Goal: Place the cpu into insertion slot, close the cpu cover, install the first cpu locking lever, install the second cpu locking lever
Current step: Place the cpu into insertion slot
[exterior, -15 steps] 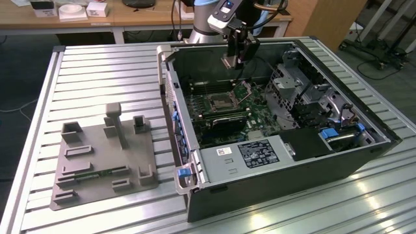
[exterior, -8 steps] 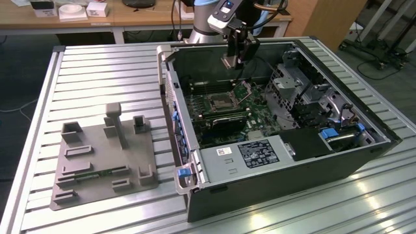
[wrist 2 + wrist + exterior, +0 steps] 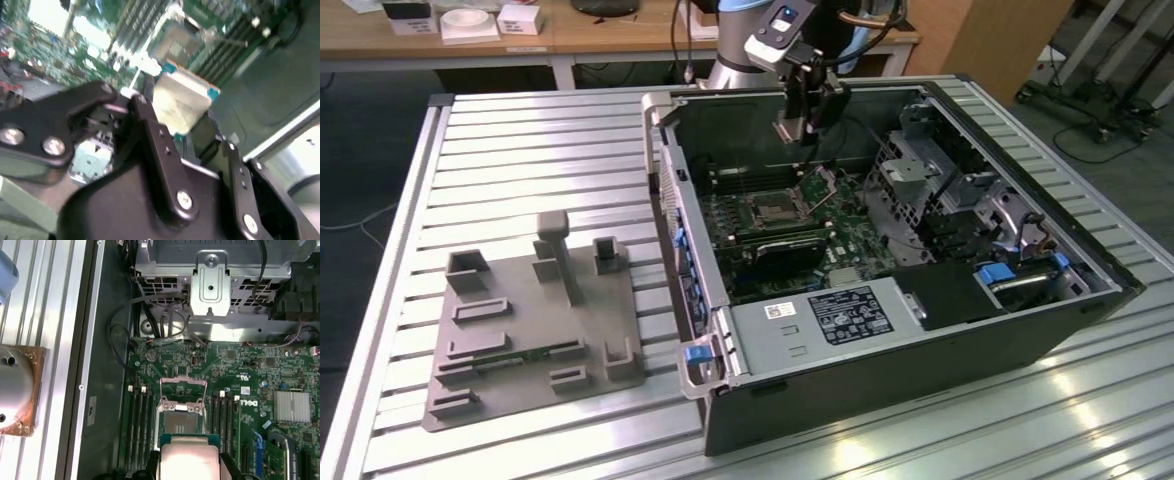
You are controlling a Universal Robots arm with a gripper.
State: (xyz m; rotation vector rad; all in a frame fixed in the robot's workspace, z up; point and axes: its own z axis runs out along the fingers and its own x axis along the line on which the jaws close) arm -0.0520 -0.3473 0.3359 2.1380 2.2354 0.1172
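on a ribbed aluminium table (image 3: 520,140), before a wooden desk (image 3: 614,35), lies an open black computer case (image 3: 881,385). above its green motherboard (image 3: 240,365) the gripper (image 3: 797,135), jaws clamped, pinches the flat silvery cpu (image 3: 182,102), clear of the square insertion slot (image 3: 181,424); the thin metal cpu cover (image 3: 183,382) is swung open.

In the first wrist view the cpu (image 3: 189,460) is cut off by the frame edge. I see just its far part, and it hides the near rim of the insertion slot (image 3: 181,424). The fingers (image 3: 228,466) are cut off too, tips only. A copper-edged metal part (image 3: 17,390) runs out of frame. In the second wrist view the gripper (image 3: 180,114) body covers the cpu's lower edge. I can't make out the insertion slot's contacts there. In the exterior view the arm (image 3: 750,52) is cropped above, and the cpu is too small for me to tell.
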